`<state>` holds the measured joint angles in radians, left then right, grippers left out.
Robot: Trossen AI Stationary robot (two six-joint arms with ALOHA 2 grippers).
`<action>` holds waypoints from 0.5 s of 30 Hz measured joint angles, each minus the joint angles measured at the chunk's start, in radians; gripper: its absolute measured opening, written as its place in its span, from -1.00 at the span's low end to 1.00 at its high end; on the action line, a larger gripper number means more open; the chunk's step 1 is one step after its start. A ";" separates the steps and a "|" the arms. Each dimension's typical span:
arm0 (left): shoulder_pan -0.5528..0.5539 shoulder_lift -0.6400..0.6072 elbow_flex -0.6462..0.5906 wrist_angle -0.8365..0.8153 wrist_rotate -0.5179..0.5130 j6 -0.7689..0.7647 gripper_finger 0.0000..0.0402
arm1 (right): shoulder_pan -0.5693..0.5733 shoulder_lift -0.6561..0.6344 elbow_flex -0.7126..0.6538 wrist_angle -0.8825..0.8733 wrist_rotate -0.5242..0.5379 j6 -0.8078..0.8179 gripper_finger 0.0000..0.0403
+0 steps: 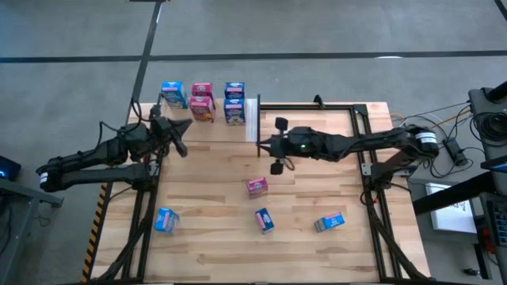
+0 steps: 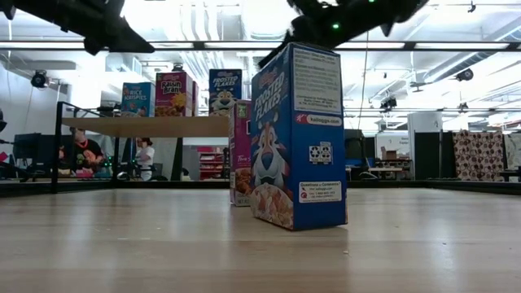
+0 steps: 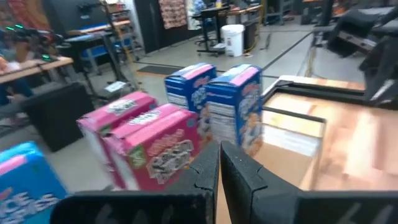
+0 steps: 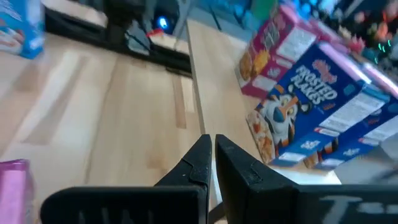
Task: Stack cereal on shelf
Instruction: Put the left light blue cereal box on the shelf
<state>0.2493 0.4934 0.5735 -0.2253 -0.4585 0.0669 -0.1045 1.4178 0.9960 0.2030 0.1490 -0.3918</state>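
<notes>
Readable box fronts: Frosted Flakes (image 2: 298,137), Raisin Bran (image 2: 172,94), Rice Krispies (image 2: 137,99). 5 boxes on the shelf (image 1: 252,120) beside the left pincer (image 1: 184,137), closed empty. 4 on the table (image 1: 317,182) near the right pincer (image 1: 260,148), also closed.

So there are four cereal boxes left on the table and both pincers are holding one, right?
Not quite. Four boxes do remain on the table, but the left pincer and right pincer are both shut and empty, as the wrist views show.
</notes>
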 joint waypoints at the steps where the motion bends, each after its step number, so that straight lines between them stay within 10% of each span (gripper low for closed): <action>1: 0.000 0.000 0.000 0.001 0.017 -0.012 -1.00 | -0.005 -0.019 -0.023 0.022 -0.025 -0.010 -0.94; 15: -0.019 0.038 0.000 -0.005 0.196 -0.275 -1.00 | -0.141 -0.239 -0.218 0.213 -0.315 -0.028 -0.94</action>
<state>0.2300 0.5317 0.5735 -0.2302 -0.2623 -0.2078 -0.2450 1.1789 0.7776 0.4162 -0.1662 -0.4202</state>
